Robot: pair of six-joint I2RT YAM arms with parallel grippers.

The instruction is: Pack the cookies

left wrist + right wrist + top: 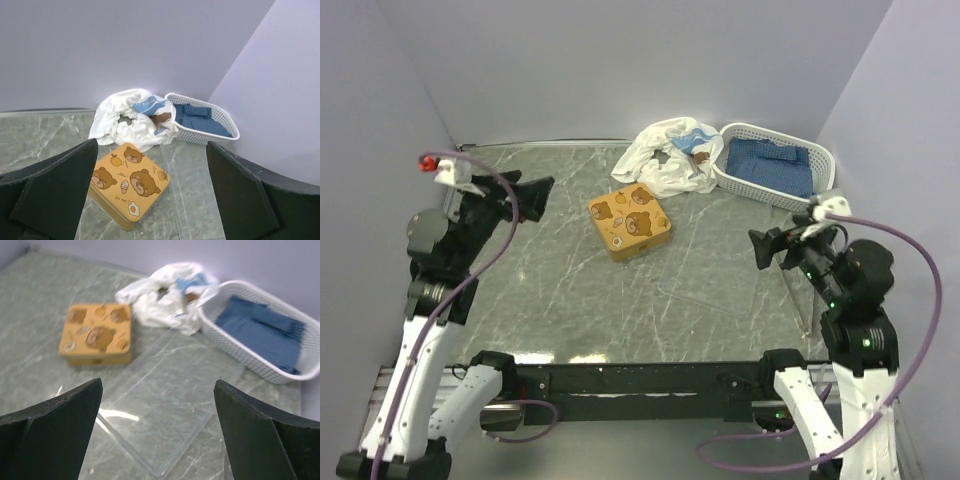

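No cookies show plainly in any view. A small brown patch (163, 119) sits in the crumpled white plastic bag (665, 155); I cannot tell what it is. The square golden tin (629, 221), its bear-print lid on, lies mid-table, in front of the bag. My left gripper (535, 195) hovers left of the tin, open and empty; its wrist view looks down on the tin (129, 182). To the right of the tin my right gripper (765, 248) also stands open with nothing between its fingers. In its wrist view the tin (96, 334) lies far left.
A white plastic basket (760, 127) holding folded blue cloth stands at the back right, beside the bag. A clear flat plastic tray (170, 410) lies on the grey marbled table between the tin and my right gripper. Lilac walls close in the table.
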